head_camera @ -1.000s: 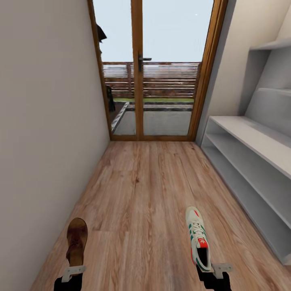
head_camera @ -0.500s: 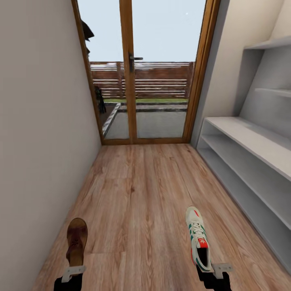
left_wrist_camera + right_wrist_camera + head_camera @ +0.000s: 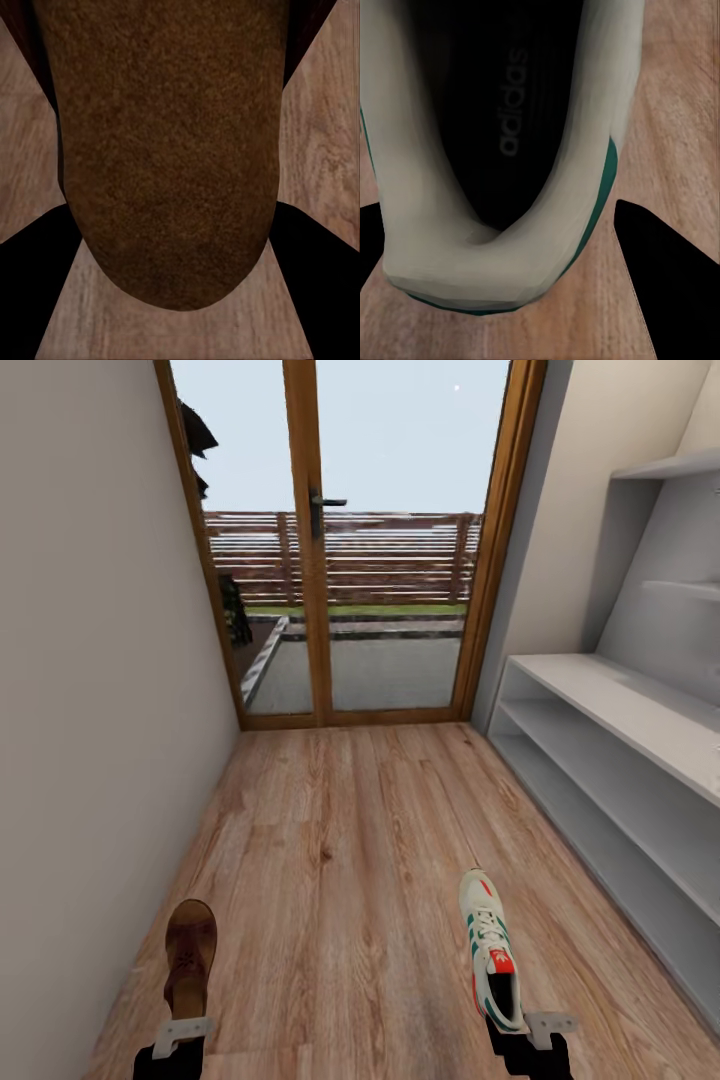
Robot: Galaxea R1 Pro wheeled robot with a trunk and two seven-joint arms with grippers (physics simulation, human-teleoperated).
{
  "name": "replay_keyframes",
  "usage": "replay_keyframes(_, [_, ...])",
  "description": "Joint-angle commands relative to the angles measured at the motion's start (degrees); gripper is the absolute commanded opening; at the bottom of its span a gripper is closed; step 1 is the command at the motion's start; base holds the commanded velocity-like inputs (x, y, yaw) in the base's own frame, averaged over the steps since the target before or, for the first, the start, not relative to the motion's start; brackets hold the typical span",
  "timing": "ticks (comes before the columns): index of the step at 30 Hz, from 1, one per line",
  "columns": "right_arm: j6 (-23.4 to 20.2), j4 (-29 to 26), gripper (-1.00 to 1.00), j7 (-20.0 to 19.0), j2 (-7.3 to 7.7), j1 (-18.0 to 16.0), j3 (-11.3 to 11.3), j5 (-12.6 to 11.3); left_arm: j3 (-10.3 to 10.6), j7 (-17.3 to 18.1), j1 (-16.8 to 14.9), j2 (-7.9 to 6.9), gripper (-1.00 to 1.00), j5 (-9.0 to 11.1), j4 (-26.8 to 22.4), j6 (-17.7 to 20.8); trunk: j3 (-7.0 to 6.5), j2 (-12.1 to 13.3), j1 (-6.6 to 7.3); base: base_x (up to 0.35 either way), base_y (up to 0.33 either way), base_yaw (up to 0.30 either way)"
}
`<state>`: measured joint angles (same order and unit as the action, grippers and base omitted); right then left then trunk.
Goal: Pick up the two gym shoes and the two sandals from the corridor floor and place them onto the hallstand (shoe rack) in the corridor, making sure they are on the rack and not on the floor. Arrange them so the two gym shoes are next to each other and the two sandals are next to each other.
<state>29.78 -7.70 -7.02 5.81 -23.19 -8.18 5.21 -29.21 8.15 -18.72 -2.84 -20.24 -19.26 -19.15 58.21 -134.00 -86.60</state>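
One gym shoe (image 3: 491, 948), white with green stripes and a red-orange tongue patch, is carried heel-first by the right gripper (image 3: 527, 1032), toe pointing ahead down the corridor; the right wrist view looks into its dark insole at the heel end (image 3: 502, 150), dark fingers on either side, jaws closed on the shoe. One brown sandal (image 3: 190, 958) is carried the same way by the left gripper (image 3: 172, 1040); the left wrist view shows its brown surface (image 3: 169, 150) between the fingers, jaws closed on it. Both items appear to ride above the corridor floor (image 3: 350, 840), not resting on it. The hallstand (image 3: 620, 705) runs along the right wall, bench top and the visible parts of its two open shelves bare, white wall shelves above. A glazed wooden door (image 3: 320, 540) closes the corridor's far end. Judgement: two of four items picked, none yet racked; the second shoe and second sandal cannot be accounted for from here. Placement and pairing all remain.
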Motion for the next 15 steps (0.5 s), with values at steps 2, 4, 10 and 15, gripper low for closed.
replay_keyframes(2, [0.19, 0.05, -1.0, -0.19, -0.01, -0.03, -0.53, 0.51, -0.5, 0.46, -0.06, 0.01, -1.0, -0.24, 0.01, -0.19, 0.05, -0.02, -0.02, 0.336, 0.097, -0.245])
replay_keyframes(4, [0.19, 0.05, -1.0, -0.19, -0.01, -0.05, -0.53, 0.51, -0.5, 0.46, -0.05, -0.01, -1.0, -0.24, 0.01, -0.19, 0.05, -0.02, -0.02, 0.333, 0.115, -0.254])
replay_keyframes(10, [0.19, 0.05, -1.0, -0.19, -0.01, -0.03, -0.53, 0.51, -0.5, 0.46, -0.05, -0.03, -1.0, -0.24, 0.01, -0.19, 0.05, -0.02, -0.02, 0.33, 0.114, -0.26])
replay_keyframes(15, [0.19, 0.05, -1.0, -0.19, -0.01, -0.03, -0.53, 0.51, -0.5, 0.49, -0.06, 0.0, -1.0, -0.24, 0.01, -0.19, 0.05, -0.02, -0.02, 0.331, 0.063, -0.262])
